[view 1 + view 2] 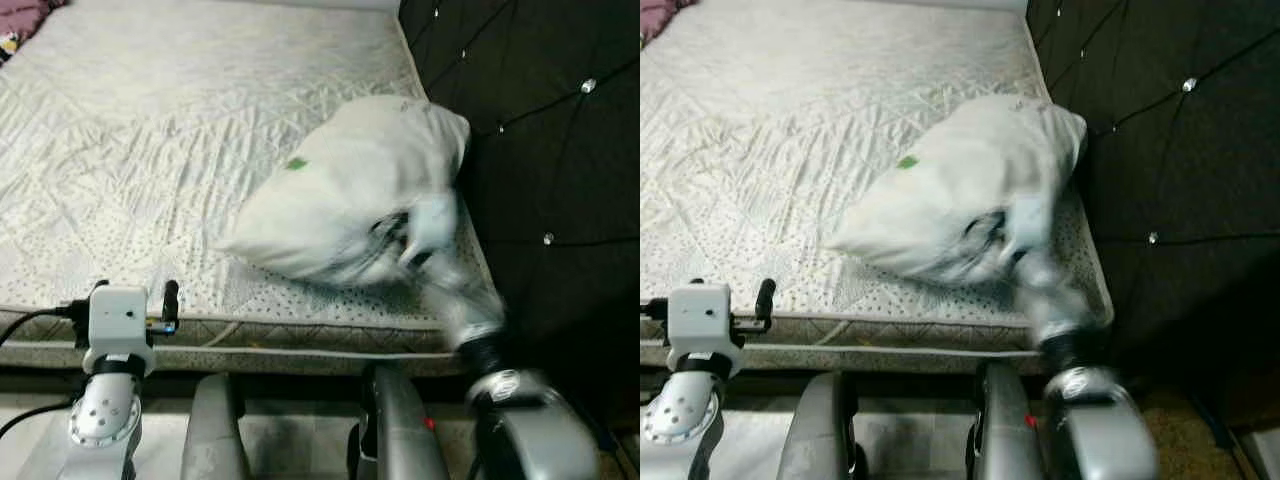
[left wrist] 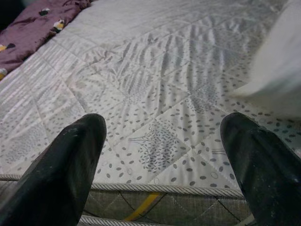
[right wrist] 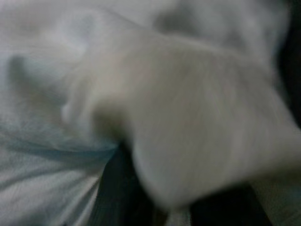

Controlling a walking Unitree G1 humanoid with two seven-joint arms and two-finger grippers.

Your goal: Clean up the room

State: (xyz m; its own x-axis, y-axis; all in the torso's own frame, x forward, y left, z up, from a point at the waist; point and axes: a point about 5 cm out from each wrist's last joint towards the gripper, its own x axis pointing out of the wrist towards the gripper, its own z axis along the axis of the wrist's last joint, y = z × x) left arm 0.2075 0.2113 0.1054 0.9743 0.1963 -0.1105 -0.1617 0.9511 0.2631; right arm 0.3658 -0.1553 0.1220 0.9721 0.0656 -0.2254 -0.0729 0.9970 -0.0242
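The right gripper (image 1: 405, 235), its grip blurred beyond telling, is buried in the pillow (image 1: 340, 185); the spread left gripper (image 1: 135, 300) hangs well apart.

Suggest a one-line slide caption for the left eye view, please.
Right gripper pressed into a white pillow on the bare mattress, beside the dark headboard.

Our right gripper (image 1: 400, 235) reaches forward, blurred, fingers unclear; our left gripper (image 2: 162, 160) raised, fingers spread.
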